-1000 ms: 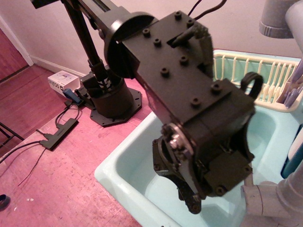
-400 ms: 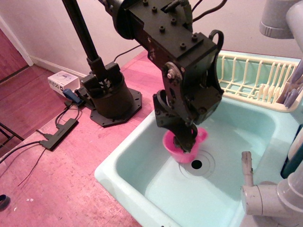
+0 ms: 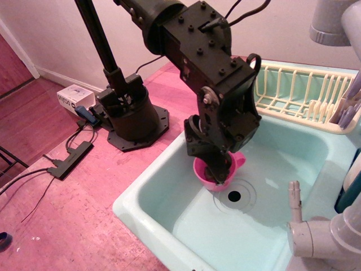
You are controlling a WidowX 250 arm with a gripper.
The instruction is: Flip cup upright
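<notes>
Tool (image 3: 217, 172) lower, inside cup (image 3: 210, 176)

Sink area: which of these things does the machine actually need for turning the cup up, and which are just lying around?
Part of the job:
pink cup
gripper, its jaws reaching into the cup
sink

Just lying about:
dish rack
faucet
white box

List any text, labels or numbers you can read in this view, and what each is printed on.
Small white cardboard box on the floor beside the black arm base: dark print on its side, too blurred to read.
Bright pink plastic cup, pale green plastic sink, cream dish rack and black gripper: no visible text.
</notes>
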